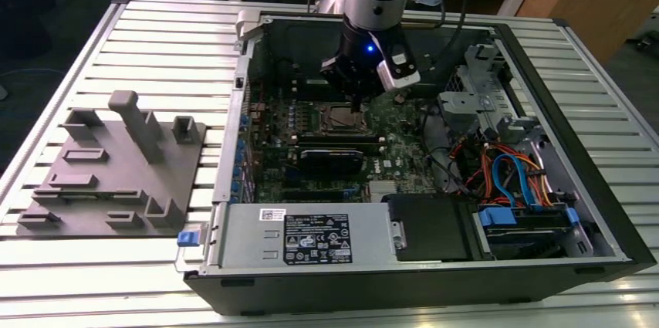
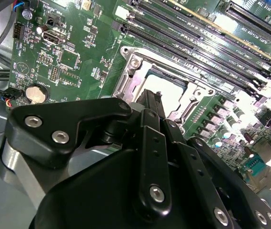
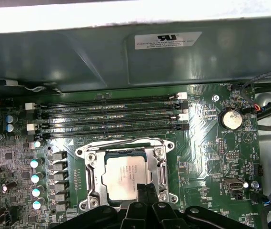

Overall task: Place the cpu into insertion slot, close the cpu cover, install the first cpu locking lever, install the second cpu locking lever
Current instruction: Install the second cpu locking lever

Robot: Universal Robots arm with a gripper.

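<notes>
The cpu (image 3: pixel 125 175) lies flat in the insertion slot (image 1: pixel 336 118) on the green board, its silvery top facing up. The cpu cover (image 3: pixel 91 179) rests down around it as a metal frame, and the chip shows through its window. A thin wire lever (image 3: pixel 121 141) runs along the socket edge nearest the memory slots. My gripper (image 3: pixel 144 189) hangs just above the socket's edge, fingers together and nothing between them. In the second wrist view my gripper (image 2: pixel 150 96) partly hides the cpu (image 2: pixel 167 86). In the exterior view my gripper (image 1: pixel 356 106) points down into the open case.
Long black memory slots (image 3: pixel 111 117) and the case wall (image 3: pixel 125 57) lie beyond the socket. A coin cell (image 3: pixel 231 119) sits to one side. A black heatsink block (image 1: pixel 332 160), drive box (image 1: pixel 433 228) and cables (image 1: pixel 510 174) crowd the case. A grey fixture (image 1: pixel 113 166) stands at the exterior view's left.
</notes>
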